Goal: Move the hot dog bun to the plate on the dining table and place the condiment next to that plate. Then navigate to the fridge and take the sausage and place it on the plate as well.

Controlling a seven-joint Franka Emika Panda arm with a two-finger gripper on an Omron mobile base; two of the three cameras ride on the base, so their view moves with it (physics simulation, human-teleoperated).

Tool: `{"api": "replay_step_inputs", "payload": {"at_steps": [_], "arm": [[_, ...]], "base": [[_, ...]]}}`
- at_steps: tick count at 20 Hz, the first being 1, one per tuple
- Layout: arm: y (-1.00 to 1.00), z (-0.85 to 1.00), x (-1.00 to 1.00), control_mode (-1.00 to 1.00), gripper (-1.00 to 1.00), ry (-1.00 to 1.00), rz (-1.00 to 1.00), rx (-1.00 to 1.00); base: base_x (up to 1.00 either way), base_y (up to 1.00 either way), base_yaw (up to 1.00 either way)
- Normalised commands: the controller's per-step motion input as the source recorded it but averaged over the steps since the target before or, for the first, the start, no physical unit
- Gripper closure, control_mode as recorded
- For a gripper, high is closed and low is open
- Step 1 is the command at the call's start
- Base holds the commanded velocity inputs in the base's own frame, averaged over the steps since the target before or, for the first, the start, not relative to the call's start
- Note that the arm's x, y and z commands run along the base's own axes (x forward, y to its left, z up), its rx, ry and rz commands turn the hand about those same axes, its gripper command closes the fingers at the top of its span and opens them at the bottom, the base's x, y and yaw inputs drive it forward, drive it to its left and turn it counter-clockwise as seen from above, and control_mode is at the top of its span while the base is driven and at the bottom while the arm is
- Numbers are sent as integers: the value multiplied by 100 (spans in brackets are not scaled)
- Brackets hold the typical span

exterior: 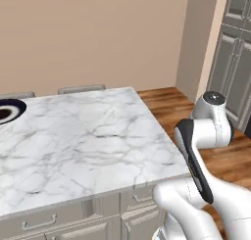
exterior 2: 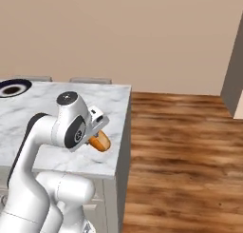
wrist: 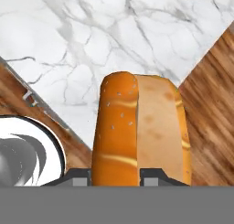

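Note:
The hot dog bun [wrist: 137, 127], orange-tan and split lengthwise, fills the middle of the hand view, and my gripper [wrist: 115, 177] is shut on its near end. From the right base view the bun [exterior 2: 100, 142] hangs under my gripper [exterior 2: 97, 134], just above the near right corner of a white marble top [exterior 2: 109, 103]. The dark plate [exterior: 7, 110] [exterior 2: 13, 88] lies far off at that top's back left. Drawer fronts [exterior: 39, 222] run under the near edge, so I cannot tell whether this is the dining table. The condiment, fridge and sausage are out of view.
Two grey chair backs [exterior: 81, 88] stand behind the marble top. Wooden floor [exterior 2: 185, 151] spreads to the right of it. Tall grey panelled doors [exterior: 235, 53] stand at the far right, and a beige wall closes the back.

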Motion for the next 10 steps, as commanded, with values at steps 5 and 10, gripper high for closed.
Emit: {"api": "replay_step_inputs", "payload": {"at_steps": [5,10], "arm": [[0,0,0,100,100,0,0,0],[0,0,0,100,100,0,0,0]], "base": [[73,-97,29],[35,-100,17]]}}
